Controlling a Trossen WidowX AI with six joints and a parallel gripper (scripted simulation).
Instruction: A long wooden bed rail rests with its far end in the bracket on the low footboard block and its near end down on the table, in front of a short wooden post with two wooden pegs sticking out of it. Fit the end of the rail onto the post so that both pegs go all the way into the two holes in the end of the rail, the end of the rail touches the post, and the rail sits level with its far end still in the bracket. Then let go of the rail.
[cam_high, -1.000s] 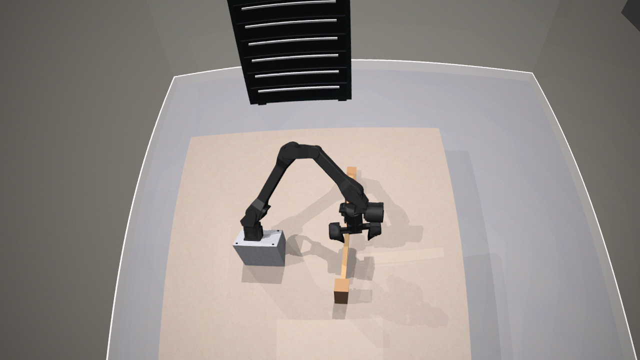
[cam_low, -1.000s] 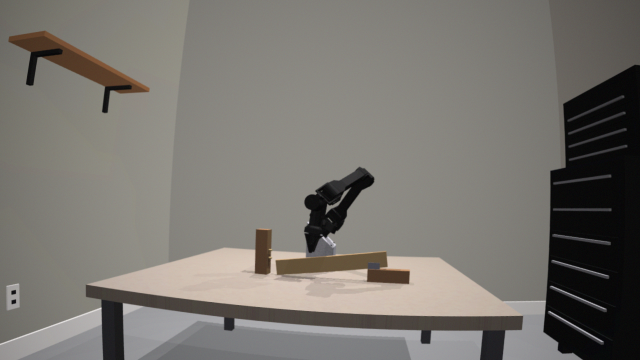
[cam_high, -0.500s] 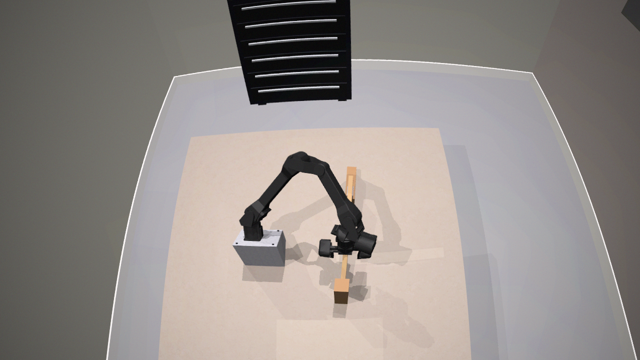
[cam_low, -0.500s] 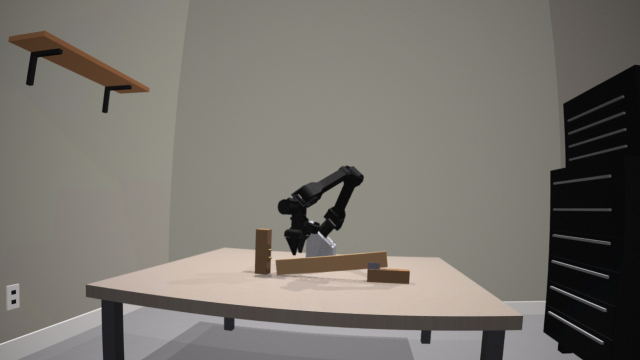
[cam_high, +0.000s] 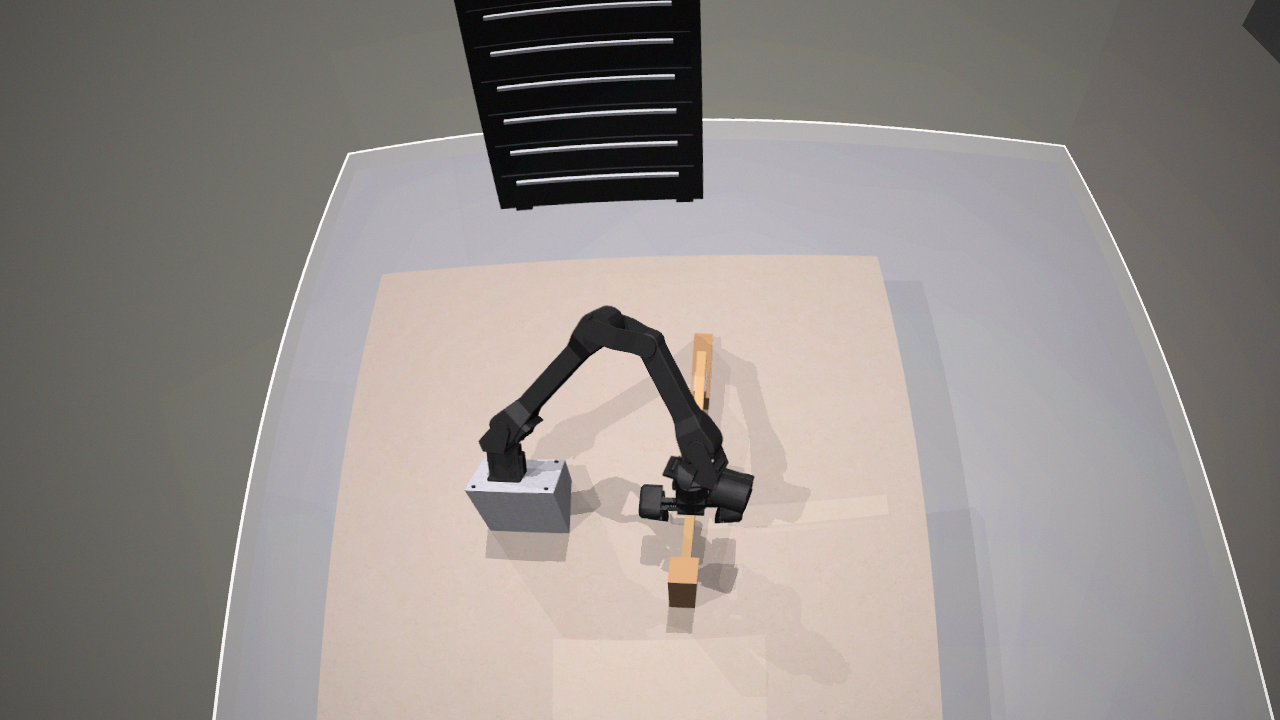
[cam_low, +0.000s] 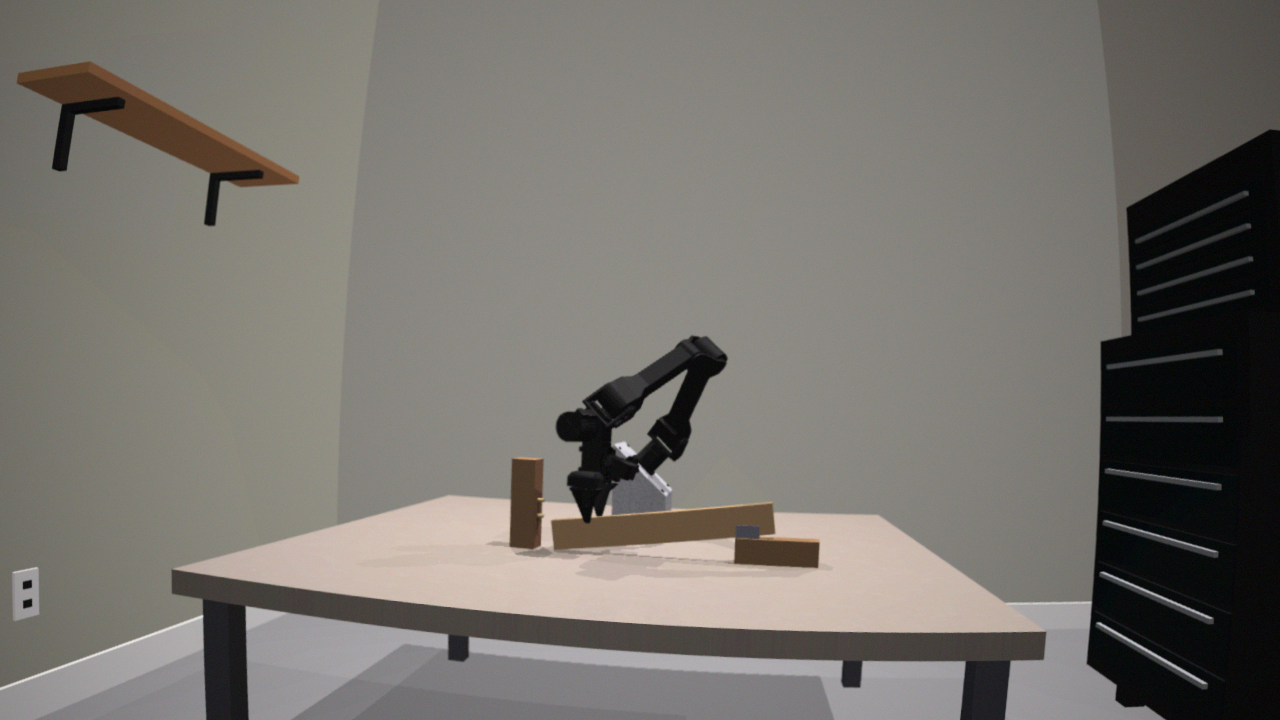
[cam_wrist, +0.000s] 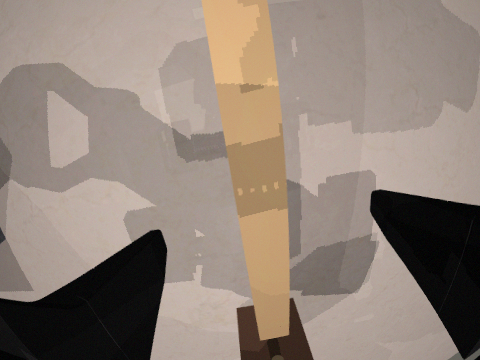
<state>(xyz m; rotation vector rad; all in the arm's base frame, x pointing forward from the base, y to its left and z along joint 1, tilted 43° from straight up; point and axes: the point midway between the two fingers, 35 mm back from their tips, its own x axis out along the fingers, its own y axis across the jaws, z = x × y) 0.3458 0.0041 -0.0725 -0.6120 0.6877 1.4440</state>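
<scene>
The long wooden rail (cam_high: 688, 537) (cam_low: 662, 523) (cam_wrist: 260, 165) slopes down to its near end on the table, a small gap from the upright post (cam_high: 682, 570) (cam_low: 525, 501) (cam_wrist: 248, 330). Two short pegs (cam_low: 540, 514) stick out of the post toward the rail, above its lowered end. The rail's far end is raised at the grey bracket (cam_low: 747, 531) on the low footboard block (cam_high: 703, 340) (cam_low: 776, 552). My gripper (cam_high: 691, 519) (cam_low: 593, 517) (cam_wrist: 272, 222) is open and empty, pointing down over the rail near its post end. One finger is on each side, tips about level with the top edge.
The arm's grey base (cam_high: 519, 508) (cam_low: 640, 497) stands to the left of the rail in the top view, with the arm arching over from it. A black drawer cabinet (cam_high: 601, 192) (cam_low: 1159, 501) stands on the floor beyond the table (cam_high: 429, 358) (cam_low: 402, 573).
</scene>
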